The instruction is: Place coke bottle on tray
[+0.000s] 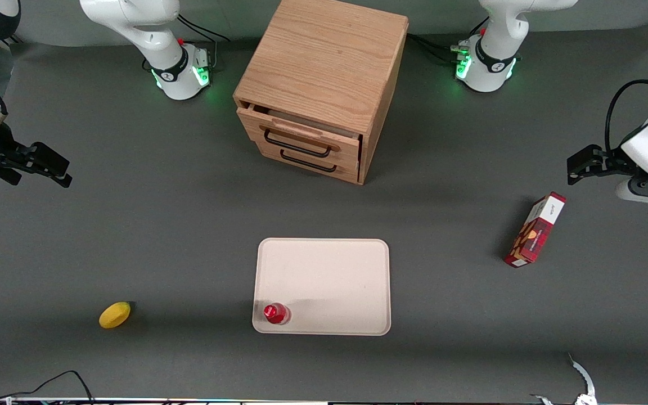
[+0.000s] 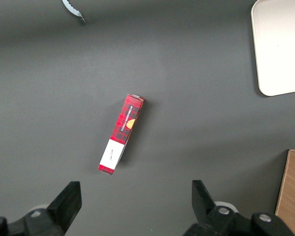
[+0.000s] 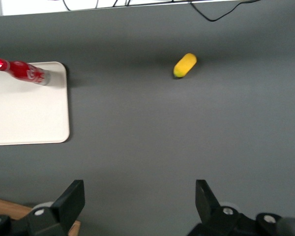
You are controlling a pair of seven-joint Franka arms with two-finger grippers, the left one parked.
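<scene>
The coke bottle (image 1: pixel 276 313) (image 3: pixel 20 72) stands upright on the cream-beige tray (image 1: pixel 329 281) (image 3: pixel 19 113), in the tray's near corner toward the working arm's end. My right gripper (image 1: pixel 48 166) (image 3: pixel 140 201) hovers open and empty high above the bare table at the working arm's end, well away from the tray. Nothing lies between its fingers (image 3: pixel 71 196).
A wooden drawer cabinet (image 1: pixel 324 84) stands farther from the front camera than the tray, its top drawer slightly ajar. A yellow lemon (image 1: pixel 115 314) (image 3: pixel 185 65) lies on the table toward the working arm's end. A red carton (image 1: pixel 535 229) (image 2: pixel 121 133) lies toward the parked arm's end.
</scene>
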